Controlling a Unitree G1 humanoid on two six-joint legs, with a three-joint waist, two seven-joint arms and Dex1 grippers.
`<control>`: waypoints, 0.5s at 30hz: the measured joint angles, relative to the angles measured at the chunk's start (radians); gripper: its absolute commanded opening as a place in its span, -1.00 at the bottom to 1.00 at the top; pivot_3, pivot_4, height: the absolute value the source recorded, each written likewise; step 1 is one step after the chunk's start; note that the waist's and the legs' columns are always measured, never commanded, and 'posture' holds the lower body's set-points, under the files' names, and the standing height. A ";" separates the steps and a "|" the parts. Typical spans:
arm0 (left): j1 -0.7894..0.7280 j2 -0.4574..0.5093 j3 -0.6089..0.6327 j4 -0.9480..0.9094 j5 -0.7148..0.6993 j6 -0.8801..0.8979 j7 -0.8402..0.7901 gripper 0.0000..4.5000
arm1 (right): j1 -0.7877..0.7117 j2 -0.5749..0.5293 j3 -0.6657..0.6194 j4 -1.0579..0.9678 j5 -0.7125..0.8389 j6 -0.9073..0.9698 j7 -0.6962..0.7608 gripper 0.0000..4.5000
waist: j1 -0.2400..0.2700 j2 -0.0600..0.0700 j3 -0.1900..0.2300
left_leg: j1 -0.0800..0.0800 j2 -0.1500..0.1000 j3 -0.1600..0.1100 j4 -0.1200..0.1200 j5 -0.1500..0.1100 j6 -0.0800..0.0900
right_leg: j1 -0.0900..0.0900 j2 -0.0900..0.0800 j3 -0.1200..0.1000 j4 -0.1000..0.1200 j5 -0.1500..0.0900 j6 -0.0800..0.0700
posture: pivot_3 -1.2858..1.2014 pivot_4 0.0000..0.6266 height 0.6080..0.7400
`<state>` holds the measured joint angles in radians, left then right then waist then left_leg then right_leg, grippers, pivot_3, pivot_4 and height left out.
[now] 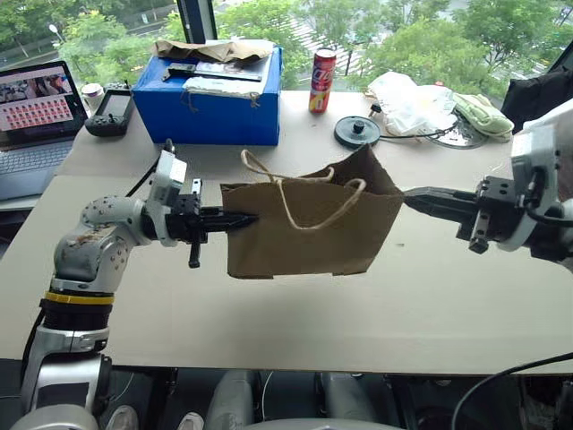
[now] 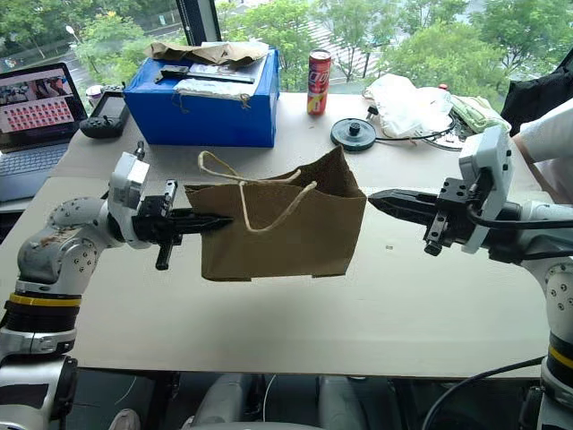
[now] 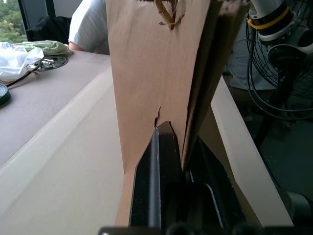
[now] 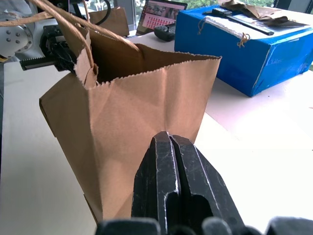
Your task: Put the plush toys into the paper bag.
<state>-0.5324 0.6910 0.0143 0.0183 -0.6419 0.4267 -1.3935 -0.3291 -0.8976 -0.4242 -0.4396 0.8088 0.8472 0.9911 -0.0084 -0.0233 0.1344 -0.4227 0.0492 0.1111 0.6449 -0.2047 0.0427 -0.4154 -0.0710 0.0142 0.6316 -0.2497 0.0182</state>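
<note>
The brown paper bag (image 1: 304,228) with twine loop handles (image 1: 295,193) hangs in the air above the pale table (image 1: 376,313), held by the left arm alone. My left gripper (image 1: 243,219) is shut on the bag's left edge, and the paper runs between its fingers (image 3: 156,166) in the left wrist view. My right gripper (image 1: 410,197) is shut on nothing, its tips at the bag's right side. From the right wrist, the bag's mouth (image 4: 132,63) stands open. The plush toys are out of view.
A blue box (image 1: 215,94) with crumpled brown paper on top stands at the back, a red can (image 1: 321,81) beside it. A laptop (image 1: 36,112) and a black controller (image 1: 112,112) lie back left. A white plastic bag (image 1: 407,98), pale green cloth (image 1: 483,112) and a black disc (image 1: 357,131) lie back right.
</note>
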 measured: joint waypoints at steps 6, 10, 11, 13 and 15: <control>0.006 -0.013 -0.040 0.039 0.071 -0.093 -0.051 -0.97 | 0.025 -0.032 -0.019 0.016 0.008 -0.004 0.012 -1.00 | 0.005 0.000 0.000 | 0.000 0.000 0.000 0.000 0.000 0.000 | 0.000 0.000 0.000 0.000 0.000 0.000 | 0.03 -0.52 0.98; 0.043 -0.047 -0.080 0.091 0.159 -0.244 -0.078 -0.97 | 0.036 -0.058 -0.002 0.019 -0.010 -0.010 0.010 -1.00 | 0.005 0.000 0.000 | 0.000 0.000 0.001 0.000 0.000 0.000 | 0.000 0.000 0.001 0.000 0.000 0.000 | 0.03 -0.52 0.98; 0.052 -0.056 -0.090 0.101 0.173 -0.269 -0.082 -0.97 | 0.036 -0.061 0.008 0.019 -0.013 -0.011 0.009 -1.00 | 0.006 0.000 0.000 | 0.000 0.000 0.000 0.000 0.000 0.000 | 0.000 0.000 0.001 0.000 0.000 0.000 | 0.03 -0.52 0.98; 0.065 -0.061 -0.108 0.121 0.193 -0.309 -0.091 -0.97 | 0.042 -0.063 0.027 0.020 -0.023 -0.013 0.008 -1.00 | 0.007 0.000 0.000 | 0.000 0.000 0.000 0.000 0.000 0.000 | 0.000 0.000 0.001 0.000 0.000 0.000 | 0.03 -0.52 0.98; 0.068 -0.062 -0.116 0.149 0.218 -0.357 -0.103 -0.97 | 0.048 -0.066 0.044 0.020 -0.038 -0.017 0.009 -1.00 | 0.009 0.000 0.000 | 0.000 0.000 0.000 0.000 0.000 0.000 | 0.000 0.000 0.001 0.000 0.000 0.000 | 0.03 -0.52 0.98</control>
<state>-0.4646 0.6293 -0.1016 0.1670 -0.4236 0.0696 -1.4964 -0.2811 -0.9639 -0.3800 -0.4195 0.7711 0.8307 0.9996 0.0008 -0.0232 0.1343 -0.4227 0.0493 0.1115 0.6449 -0.2047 0.0428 -0.4158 -0.0712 0.0150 0.6314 -0.2496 0.0180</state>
